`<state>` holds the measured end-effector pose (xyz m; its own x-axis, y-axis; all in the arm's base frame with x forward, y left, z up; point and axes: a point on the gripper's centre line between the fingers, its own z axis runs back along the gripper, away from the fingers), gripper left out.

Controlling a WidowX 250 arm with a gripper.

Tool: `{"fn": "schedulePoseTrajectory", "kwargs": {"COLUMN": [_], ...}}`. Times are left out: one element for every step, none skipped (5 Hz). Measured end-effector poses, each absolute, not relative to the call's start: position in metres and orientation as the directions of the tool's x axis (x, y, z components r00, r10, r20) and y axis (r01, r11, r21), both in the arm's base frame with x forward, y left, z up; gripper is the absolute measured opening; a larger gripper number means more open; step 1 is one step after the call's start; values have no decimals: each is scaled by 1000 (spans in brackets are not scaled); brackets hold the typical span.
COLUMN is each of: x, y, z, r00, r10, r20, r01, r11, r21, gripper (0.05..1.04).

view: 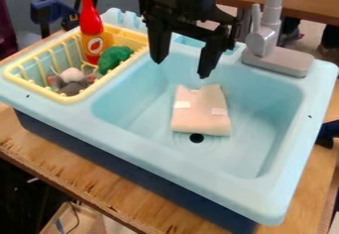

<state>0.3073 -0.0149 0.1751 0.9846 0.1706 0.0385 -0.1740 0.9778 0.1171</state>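
Note:
The black gripper [181, 69] hangs over the back of the light blue sink [129, 104], its two fingers spread apart with nothing between them. Below and slightly right of it, a folded beige cloth [200, 110] with two pale patches lies on the basin floor, just behind the dark drain hole [197, 138]. Gripper and cloth are apart. To the left, a yellow rack [66, 98] holds an upright red bottle [90, 27], a green broccoli-like piece [115, 58] and a grey and white plush item [71, 82].
A grey faucet [263, 39] stands at the sink's back right corner, close to the arm. Blue clamps [49, 12] are at the upper left and right edge. The sink unit rests on a wooden table [99, 183].

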Motion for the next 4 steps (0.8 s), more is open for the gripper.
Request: {"fn": "schedulePoseTrajectory", "kwargs": {"x": [307, 323, 340, 353], "y": [-15, -17, -23, -27], "z": [165, 152, 124, 97], "r00": [985, 973, 972, 971], "r10": [173, 223, 236, 240], "r20": [7, 58, 11, -14], "r01": [-173, -228, -236, -239], "r11": [977, 967, 967, 969], "r21": [127, 113, 98, 63], "gripper": [1000, 1000, 1000, 1000]}}
